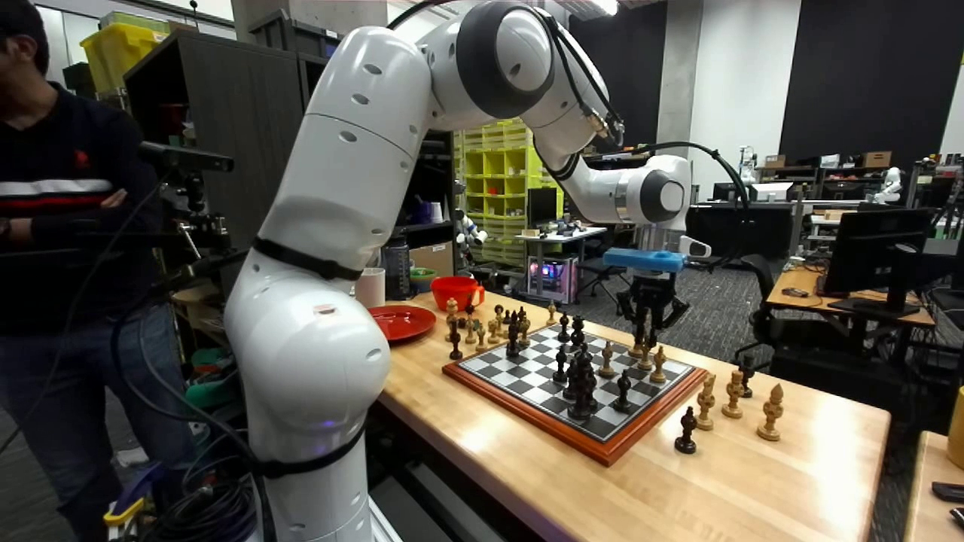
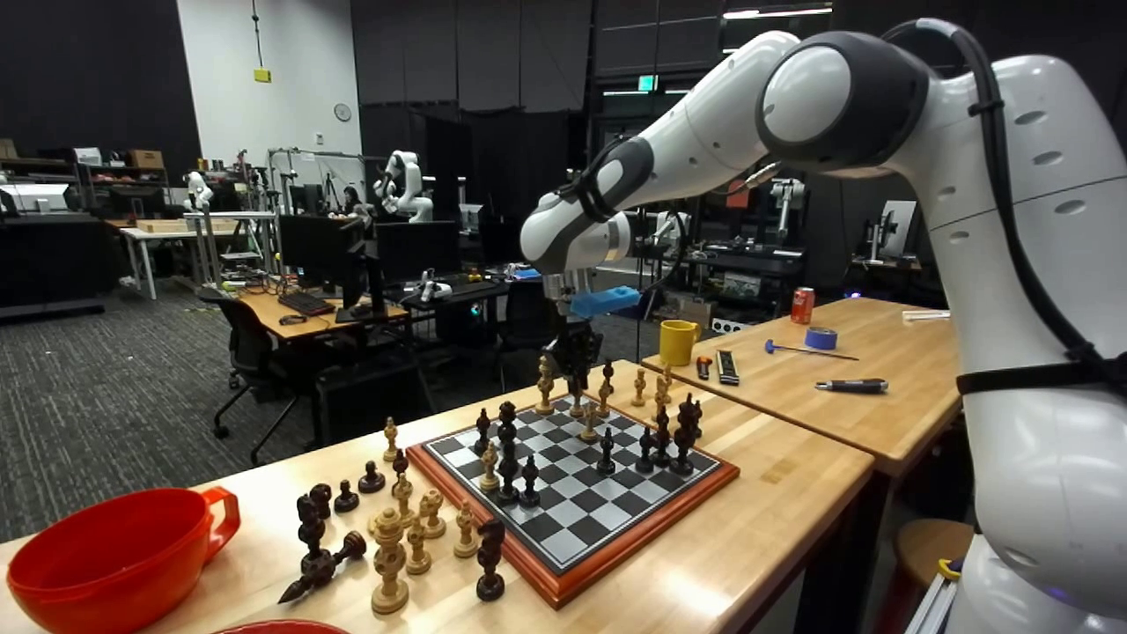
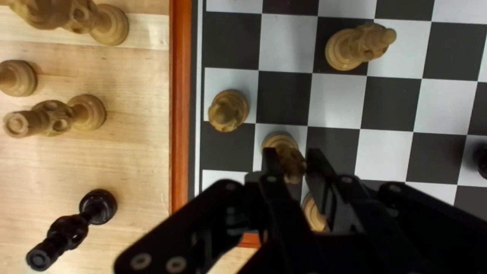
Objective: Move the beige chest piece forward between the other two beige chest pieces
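My gripper (image 3: pixel 293 161) is over the chessboard (image 3: pixel 179 114) and its fingers are close together on a beige chess piece (image 3: pixel 280 141). This piece shows under the fingers in both exterior views (image 1: pixel 645 362) (image 2: pixel 577 409). It stands over a white square; I cannot tell whether its base is lifted. A second beige piece (image 3: pixel 228 110) stands near the board's edge. A third beige piece (image 3: pixel 357 47) stands further into the board. Another beige piece (image 3: pixel 314 214) is right by the gripper, mostly hidden by it in the wrist view; it shows in an exterior view (image 2: pixel 545 387).
Several dark pieces (image 1: pixel 581 391) stand on the board. Beige pieces (image 1: pixel 734 395) and a dark piece (image 1: pixel 686 431) stand on the table beside it. More loose pieces (image 2: pixel 389 563), a red bowl (image 2: pixel 114 559) and a red plate (image 1: pixel 403 322) are on the opposite side.
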Robot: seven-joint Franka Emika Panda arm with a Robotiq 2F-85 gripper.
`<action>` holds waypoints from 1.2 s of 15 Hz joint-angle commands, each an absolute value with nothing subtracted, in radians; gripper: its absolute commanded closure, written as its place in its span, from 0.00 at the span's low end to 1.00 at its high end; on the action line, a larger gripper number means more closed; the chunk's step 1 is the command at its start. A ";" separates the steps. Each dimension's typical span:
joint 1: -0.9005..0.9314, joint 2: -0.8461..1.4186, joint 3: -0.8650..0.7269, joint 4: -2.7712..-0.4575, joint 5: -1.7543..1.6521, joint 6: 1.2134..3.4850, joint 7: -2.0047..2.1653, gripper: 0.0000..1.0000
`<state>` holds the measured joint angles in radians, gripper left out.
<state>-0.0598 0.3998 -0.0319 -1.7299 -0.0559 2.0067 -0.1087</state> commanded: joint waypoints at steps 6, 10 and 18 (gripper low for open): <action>-0.080 0.318 -0.033 -1.758 -0.044 1.971 -0.140 0.94; -0.087 0.270 -0.030 -1.790 -0.035 1.942 -0.166 0.94; -0.090 0.179 -0.035 -1.870 0.000 1.882 -0.200 0.94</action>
